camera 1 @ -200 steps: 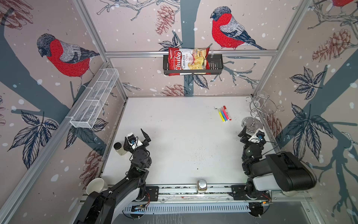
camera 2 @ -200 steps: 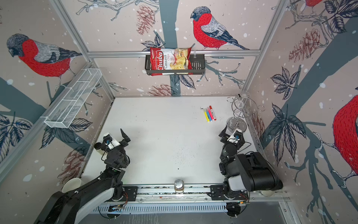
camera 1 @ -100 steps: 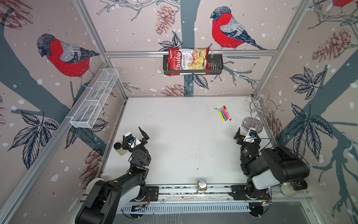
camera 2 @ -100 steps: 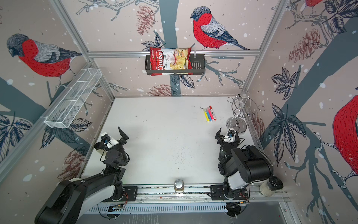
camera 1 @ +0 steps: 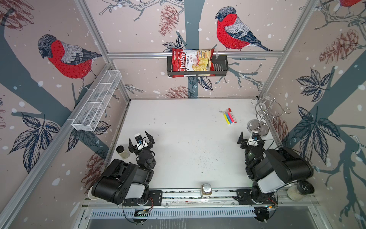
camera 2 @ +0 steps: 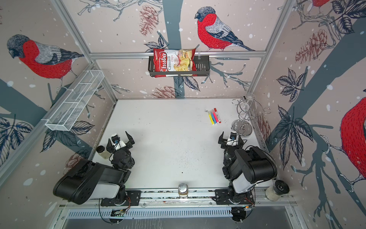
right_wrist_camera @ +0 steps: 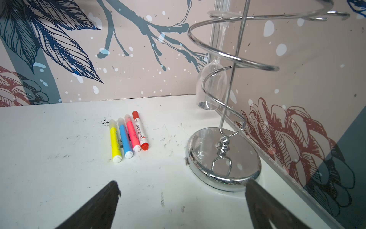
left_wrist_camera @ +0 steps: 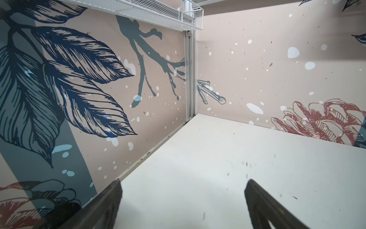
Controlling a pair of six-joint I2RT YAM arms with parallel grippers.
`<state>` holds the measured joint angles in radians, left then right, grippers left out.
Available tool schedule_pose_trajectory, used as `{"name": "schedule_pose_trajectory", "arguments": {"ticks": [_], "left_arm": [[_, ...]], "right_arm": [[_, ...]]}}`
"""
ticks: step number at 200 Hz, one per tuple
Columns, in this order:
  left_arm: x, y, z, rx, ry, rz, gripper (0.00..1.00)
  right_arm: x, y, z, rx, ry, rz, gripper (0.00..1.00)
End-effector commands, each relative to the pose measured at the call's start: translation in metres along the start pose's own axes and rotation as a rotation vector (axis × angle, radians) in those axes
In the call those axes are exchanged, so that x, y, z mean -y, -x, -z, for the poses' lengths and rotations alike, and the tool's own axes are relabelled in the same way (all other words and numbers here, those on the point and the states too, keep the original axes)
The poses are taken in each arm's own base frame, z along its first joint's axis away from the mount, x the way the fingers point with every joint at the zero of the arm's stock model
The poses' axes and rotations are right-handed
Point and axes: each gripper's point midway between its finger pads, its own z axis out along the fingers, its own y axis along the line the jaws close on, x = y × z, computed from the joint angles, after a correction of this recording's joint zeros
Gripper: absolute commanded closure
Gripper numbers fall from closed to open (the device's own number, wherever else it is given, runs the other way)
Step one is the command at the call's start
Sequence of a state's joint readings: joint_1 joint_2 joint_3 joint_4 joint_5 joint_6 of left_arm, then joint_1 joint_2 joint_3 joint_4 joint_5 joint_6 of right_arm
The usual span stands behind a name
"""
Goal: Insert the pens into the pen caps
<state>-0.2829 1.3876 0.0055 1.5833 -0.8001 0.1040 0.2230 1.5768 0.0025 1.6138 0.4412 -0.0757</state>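
Four pens [camera 1: 228, 117] [camera 2: 213, 117] lie side by side at the back right of the white table [camera 1: 178, 138]. In the right wrist view they are yellow [right_wrist_camera: 115, 143], blue [right_wrist_camera: 125, 141], pink [right_wrist_camera: 132, 136] and a white one with black print [right_wrist_camera: 140, 131]. Translucent pen caps [right_wrist_camera: 120, 121] sit on the far ends of the three coloured ones, and a red cap [right_wrist_camera: 135, 115] on the white one. My right gripper [camera 1: 251, 138] [camera 2: 231, 137] [right_wrist_camera: 183, 183] is open and empty, well short of the pens. My left gripper [camera 1: 140, 138] [camera 2: 118, 138] [left_wrist_camera: 184, 182] is open and empty near the left wall.
A chrome spiral glass stand [camera 1: 257, 127] [right_wrist_camera: 223, 158] with a hanging wine glass [right_wrist_camera: 212, 87] stands right of the pens, close to my right gripper. A small jar [camera 1: 122, 151] sits beside my left gripper. Another jar [camera 1: 206, 189] stands on the front rail.
The left arm's elbow has folded up toward the camera and the right arm has shifted slightly. Both grippers stay open in nearly the same places. The pens have not moved.
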Motion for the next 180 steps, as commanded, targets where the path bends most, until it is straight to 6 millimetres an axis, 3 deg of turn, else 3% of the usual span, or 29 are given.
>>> {"name": "schedule_pose_trajectory", "arguments": {"ticks": [1, 44, 64, 118, 146, 180], "left_arm": [[-0.018, 0.017, 0.013, 0.087, 0.020, 0.065, 0.03], [-0.014, 0.017, 0.012, 0.088, 0.008, 0.055, 0.03], [-0.004, 0.016, 0.017, 0.089, -0.075, 0.074, 0.03], [0.013, 0.002, 0.002, 0.048, -0.090, 0.044, 0.03], [0.020, 0.001, 0.004, 0.048, -0.137, 0.030, 0.03], [0.048, -0.004, 0.009, 0.051, -0.293, -0.050, 0.03]], "right_arm": [[0.009, 0.036, 0.007, 0.145, -0.020, -0.082, 0.01], [0.015, 0.025, -0.014, 0.067, -0.066, -0.108, 0.01], [0.017, 0.021, -0.024, 0.029, -0.080, -0.115, 0.00], [0.018, 0.020, -0.024, 0.024, -0.083, -0.117, 0.01], [0.017, 0.019, -0.025, 0.022, -0.083, -0.115, 0.00], [0.015, 0.013, -0.039, -0.031, -0.072, -0.118, 0.01]]}}
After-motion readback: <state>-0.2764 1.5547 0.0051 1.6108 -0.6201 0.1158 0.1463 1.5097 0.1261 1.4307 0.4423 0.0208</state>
